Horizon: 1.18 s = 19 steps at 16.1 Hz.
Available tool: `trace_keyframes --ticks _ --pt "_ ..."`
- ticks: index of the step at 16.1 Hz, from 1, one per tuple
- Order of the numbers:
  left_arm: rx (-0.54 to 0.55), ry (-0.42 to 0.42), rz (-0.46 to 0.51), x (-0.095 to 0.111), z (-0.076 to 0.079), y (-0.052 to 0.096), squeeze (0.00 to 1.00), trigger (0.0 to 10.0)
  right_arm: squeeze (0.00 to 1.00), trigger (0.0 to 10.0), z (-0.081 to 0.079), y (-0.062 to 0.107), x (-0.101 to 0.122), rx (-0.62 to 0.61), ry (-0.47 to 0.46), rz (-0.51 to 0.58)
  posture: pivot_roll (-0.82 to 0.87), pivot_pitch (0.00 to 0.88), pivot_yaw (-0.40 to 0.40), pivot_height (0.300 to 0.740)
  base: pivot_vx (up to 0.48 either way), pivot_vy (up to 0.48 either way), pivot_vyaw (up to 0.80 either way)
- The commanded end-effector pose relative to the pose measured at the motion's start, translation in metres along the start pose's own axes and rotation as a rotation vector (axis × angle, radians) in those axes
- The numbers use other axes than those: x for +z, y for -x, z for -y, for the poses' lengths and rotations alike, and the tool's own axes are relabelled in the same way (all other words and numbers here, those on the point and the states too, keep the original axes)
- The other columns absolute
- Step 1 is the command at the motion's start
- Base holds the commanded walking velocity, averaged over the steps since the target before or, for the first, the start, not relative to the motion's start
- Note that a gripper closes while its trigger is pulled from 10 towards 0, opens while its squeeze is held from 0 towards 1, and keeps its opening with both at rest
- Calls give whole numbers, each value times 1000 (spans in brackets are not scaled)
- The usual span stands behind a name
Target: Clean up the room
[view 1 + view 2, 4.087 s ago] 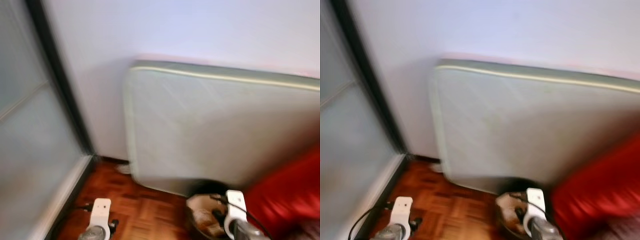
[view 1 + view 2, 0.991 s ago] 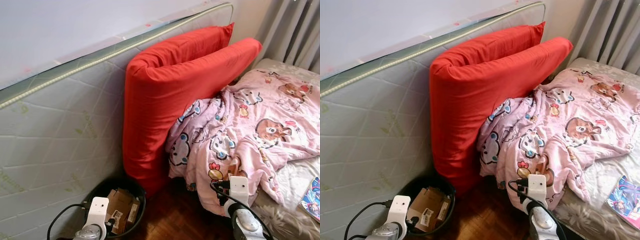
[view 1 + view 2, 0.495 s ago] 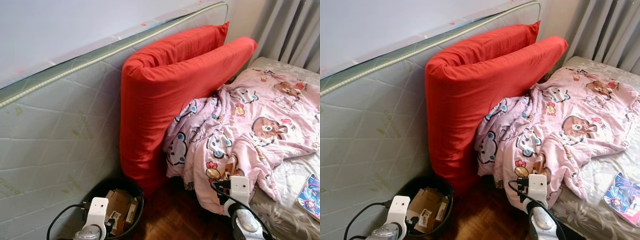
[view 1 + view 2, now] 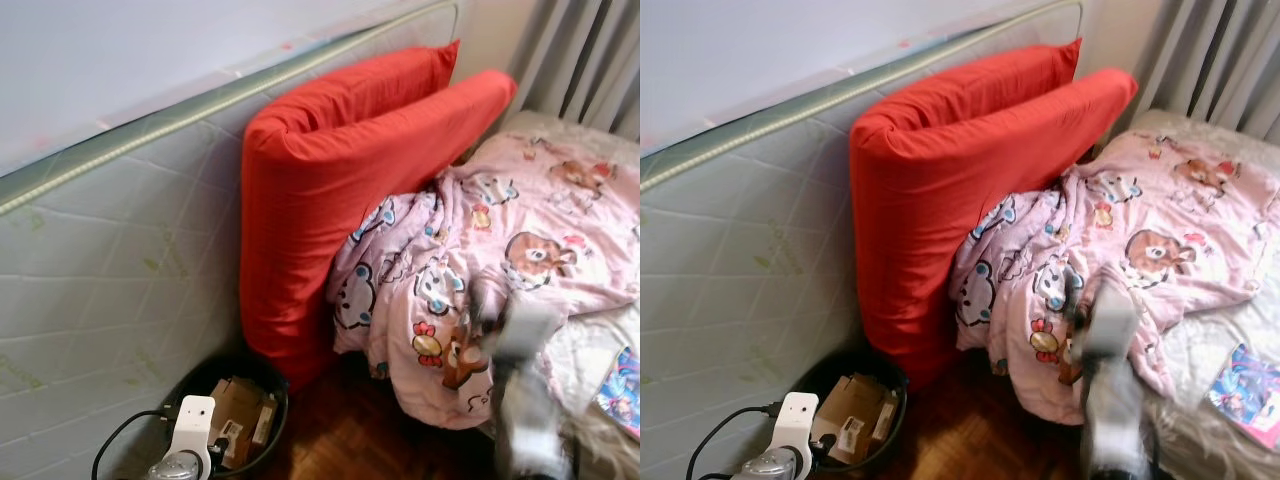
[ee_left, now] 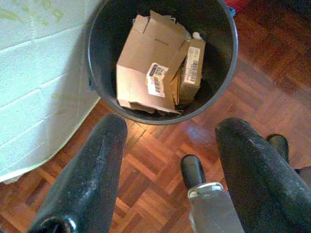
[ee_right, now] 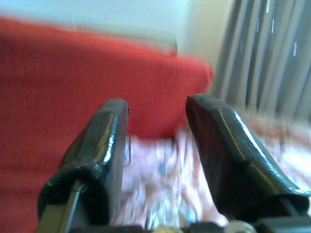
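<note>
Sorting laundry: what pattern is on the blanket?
Blanket: pink with cartoon animal characters, clearest in left eye view.

Head views downward, sharing bin (image 4: 226, 415)

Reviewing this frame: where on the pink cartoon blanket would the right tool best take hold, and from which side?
Probably the bunched fold of the pink cartoon blanket hanging over the bed edge, approached from the floor side. The cloth there is heaped into graspable ridges, and the open right tool already points that way.

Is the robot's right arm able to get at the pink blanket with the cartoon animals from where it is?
Probably yes. The right gripper has its jaws open and points at the pink blanket, which hangs over the bed edge with nothing between them. The view is blurred, so the gap is unclear.
</note>
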<state>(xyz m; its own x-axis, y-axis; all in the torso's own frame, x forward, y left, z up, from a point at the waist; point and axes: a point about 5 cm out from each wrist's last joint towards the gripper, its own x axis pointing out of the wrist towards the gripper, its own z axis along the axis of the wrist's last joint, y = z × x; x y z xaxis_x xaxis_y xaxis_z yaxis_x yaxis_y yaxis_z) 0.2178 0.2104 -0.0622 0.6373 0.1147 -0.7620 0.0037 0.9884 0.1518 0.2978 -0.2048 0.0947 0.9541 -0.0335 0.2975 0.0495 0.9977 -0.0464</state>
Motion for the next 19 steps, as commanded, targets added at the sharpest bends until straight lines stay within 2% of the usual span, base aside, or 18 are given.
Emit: trace_keyframes --ticks 1,4,5,6,8,9,11,12,13,14,16,17,19 --pt "7 3 -14 -4 0 0 0 10000 0 10000 -2 12 -17 -15 -18 -91 -105 0 -31 740 0 0 0" --pt "8 5 -12 -3 0 0 0 10000 0 10000 -2 1 -10 -10 -27 -66 -109 0 -27 740 0 0 0" --pt "11 6 -11 -3 -1 0 0 10000 0 10000 -4 4 -7 32 -7 -58 -110 0 -29 740 0 0 0" --pt "13 7 -11 -3 -1 0 0 10000 0 10000 2 11 -14 38 23 -104 -113 0 -33 740 0 0 0" --pt "12 10 -13 -3 0 0 0 10000 0 10000 31 38 -45 22 123 -333 -108 0 -34 740 0 0 0" --pt "10 9 -15 -3 0 0 0 10000 0 10000 45 63 -70 28 182 -532 -105 0 -34 740 0 0 0" --pt "13 9 -14 -3 -1 0 0 10000 0 10000 69 107 -94 -79 203 -793 -96 0 -26 740 0 0 0" --pt "12 4 -16 -3 -1 0 0 10000 0 10000 72 123 -101 -125 165 -881 -96 0 -20 740 0 0 0" --pt "8 -6 -21 -2 -1 0 0 10000 0 10000 71 143 -110 -154 119 -987 -97 0 -15 740 0 0 0" --pt "7 -9 -23 -2 -1 0 0 10000 0 10000 67 152 -114 -154 80 -1046 -95 0 -17 740 0 0 0" --pt "7 -11 -28 -3 -1 0 0 10000 0 10000 43 177 -126 -74 37 -1197 -85 0 -17 740 0 0 0" --pt "8 -9 -30 -3 -1 0 0 10000 0 10000 33 184 -130 -56 16 -1244 -81 0 -14 740 0 0 0" --pt "10 -9 -33 -3 -1 0 0 10000 0 10000 17 188 -134 -38 -38 -1262 -81 0 -11 740 0 0 0"
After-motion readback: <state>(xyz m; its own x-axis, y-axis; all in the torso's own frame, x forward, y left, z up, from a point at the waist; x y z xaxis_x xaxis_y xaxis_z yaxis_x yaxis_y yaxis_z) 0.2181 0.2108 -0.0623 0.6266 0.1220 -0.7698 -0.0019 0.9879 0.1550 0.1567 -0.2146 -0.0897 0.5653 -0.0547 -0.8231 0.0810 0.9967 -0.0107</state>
